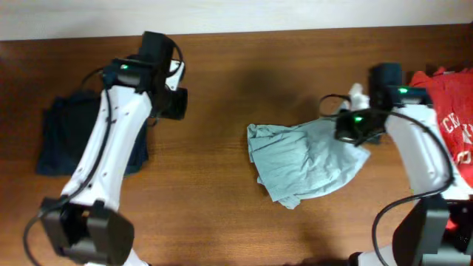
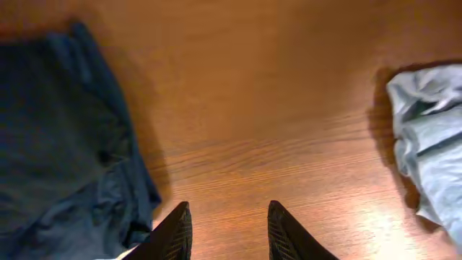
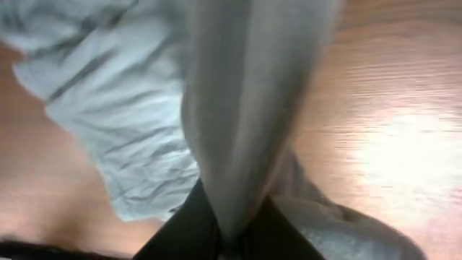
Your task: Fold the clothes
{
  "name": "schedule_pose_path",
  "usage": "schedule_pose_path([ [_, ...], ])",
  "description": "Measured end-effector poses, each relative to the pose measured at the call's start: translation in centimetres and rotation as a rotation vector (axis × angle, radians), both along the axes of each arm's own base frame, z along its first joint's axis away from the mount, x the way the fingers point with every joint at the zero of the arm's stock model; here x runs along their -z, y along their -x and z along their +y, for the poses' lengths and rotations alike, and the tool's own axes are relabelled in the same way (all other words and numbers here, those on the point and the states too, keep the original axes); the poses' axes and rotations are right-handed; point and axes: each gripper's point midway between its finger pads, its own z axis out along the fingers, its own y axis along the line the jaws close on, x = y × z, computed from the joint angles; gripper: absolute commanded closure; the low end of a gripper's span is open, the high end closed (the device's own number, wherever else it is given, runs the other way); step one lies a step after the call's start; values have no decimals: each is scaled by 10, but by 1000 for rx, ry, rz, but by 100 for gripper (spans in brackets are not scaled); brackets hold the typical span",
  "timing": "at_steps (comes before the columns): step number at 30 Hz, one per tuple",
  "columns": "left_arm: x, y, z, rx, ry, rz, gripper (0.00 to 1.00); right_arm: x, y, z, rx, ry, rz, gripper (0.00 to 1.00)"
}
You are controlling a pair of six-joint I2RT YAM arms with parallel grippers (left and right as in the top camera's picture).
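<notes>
left: first shirt [image 1: 63, 140] | centre-right: second shirt [image 1: 303, 159] | far-right: shirts [image 1: 454, 111], perhaps stacked

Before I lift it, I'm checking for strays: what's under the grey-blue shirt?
Wooden table shows all around the grey-blue shirt, whose right edge the right pincer pinches. Anything beneath the crumpled cloth is covered and cannot be seen.

The left arm [image 1: 111, 155] and right arm [image 1: 421, 151] share one build: smooth white shell links between black joint housings. The left claw [image 2: 227, 232] has black, tapered, ribbed fingers [image 2: 180, 232]. Just behind each claw a small green light [image 1: 124, 68] glows, with thin black cables [image 1: 106, 122] alongside.
</notes>
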Motion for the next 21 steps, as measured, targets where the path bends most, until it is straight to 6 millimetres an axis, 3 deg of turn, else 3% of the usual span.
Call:
schedule_pose_path([
  [9,-10,2,3,-7,5,-23,65,25,15,104,-265,63,31,95],
  [14,-9,4,4,-7,3,-15,65,43,30,135,-340,100,73,96],
  [21,-9,5,4,-7,3,-13,65,60,44,154,-382,124,123,96],
])
